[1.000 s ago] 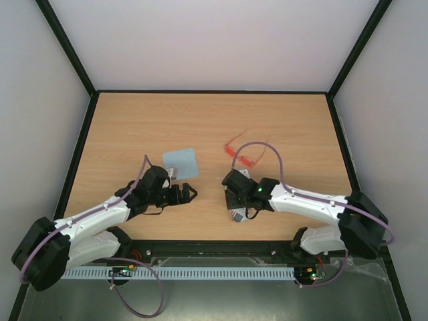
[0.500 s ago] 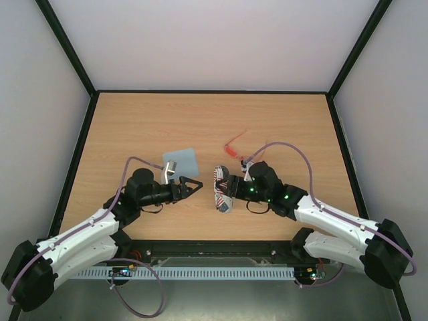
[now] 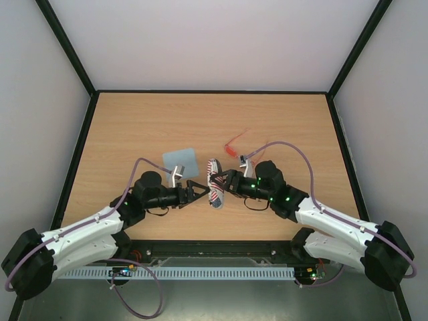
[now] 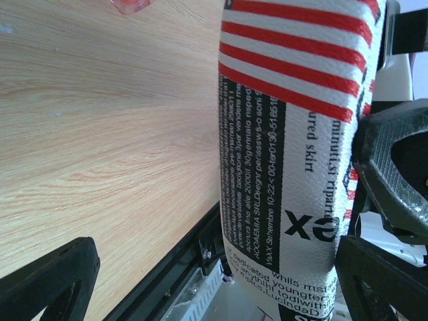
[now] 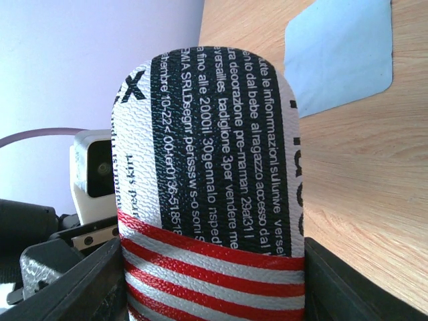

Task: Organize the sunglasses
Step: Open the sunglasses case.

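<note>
Top external view: my right jaws are clamped on the oblong flag-patterned case (image 3: pixel 215 182), and my left jaws stand apart close beside it. The thin red-orange wire-framed sunglasses (image 3: pixel 232 150) lie on the wooden worktop (image 3: pixel 134 120) just behind that case. They look light, springy and fragile, so I judge the bridge the safest place to pinch.

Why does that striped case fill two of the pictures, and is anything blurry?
Top external view: soft even light, faint shadows, all sharp, the case small. Left wrist view: the case sits right at the lens, print readable; the sunglasses are only a red smear at the top edge. Right wrist view: same closeness, the wide lens bulging the case, the blue cloth behind slightly soft.
</note>
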Robot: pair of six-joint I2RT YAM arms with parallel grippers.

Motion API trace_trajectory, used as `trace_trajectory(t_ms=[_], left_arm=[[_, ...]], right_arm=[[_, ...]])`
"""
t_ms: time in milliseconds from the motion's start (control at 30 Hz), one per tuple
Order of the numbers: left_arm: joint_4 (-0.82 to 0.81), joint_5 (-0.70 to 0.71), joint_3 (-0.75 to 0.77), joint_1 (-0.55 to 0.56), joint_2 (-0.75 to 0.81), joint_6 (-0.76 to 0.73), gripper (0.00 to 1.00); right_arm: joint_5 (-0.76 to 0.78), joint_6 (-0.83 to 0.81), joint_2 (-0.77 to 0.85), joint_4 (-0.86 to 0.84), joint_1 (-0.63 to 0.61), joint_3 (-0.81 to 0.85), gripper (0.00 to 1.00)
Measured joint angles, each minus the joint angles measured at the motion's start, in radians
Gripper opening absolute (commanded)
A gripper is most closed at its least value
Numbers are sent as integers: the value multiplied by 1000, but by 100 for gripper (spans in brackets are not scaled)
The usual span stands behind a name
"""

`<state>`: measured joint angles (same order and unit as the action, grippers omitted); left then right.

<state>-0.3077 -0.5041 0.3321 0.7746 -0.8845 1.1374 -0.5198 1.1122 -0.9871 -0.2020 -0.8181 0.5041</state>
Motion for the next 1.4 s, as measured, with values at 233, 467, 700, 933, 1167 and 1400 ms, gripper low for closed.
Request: trace_trajectory(t_ms=[233,467,700,933,1167,1400], left_arm=[[-9,48,26,59,-34,8,100],[-10,87,47,97,-70,7,99],[4,119,61,113,-81,-1,82],[39,147,89,116,-83,-29,74],[83,174,93,117,-76,-39,74],[124,209,95,118,-66,-57,74]], right_arm=[[-5,19,27,-13,1,-29,43],[-4,40,84,-21,2,-74,40],[0,55,111,-19,5,-97,40],[-1,71,128,-19,8,-111,39],[-1,82,139,-13,8,-121,39],[3,86,163,-1,11,-127,39]])
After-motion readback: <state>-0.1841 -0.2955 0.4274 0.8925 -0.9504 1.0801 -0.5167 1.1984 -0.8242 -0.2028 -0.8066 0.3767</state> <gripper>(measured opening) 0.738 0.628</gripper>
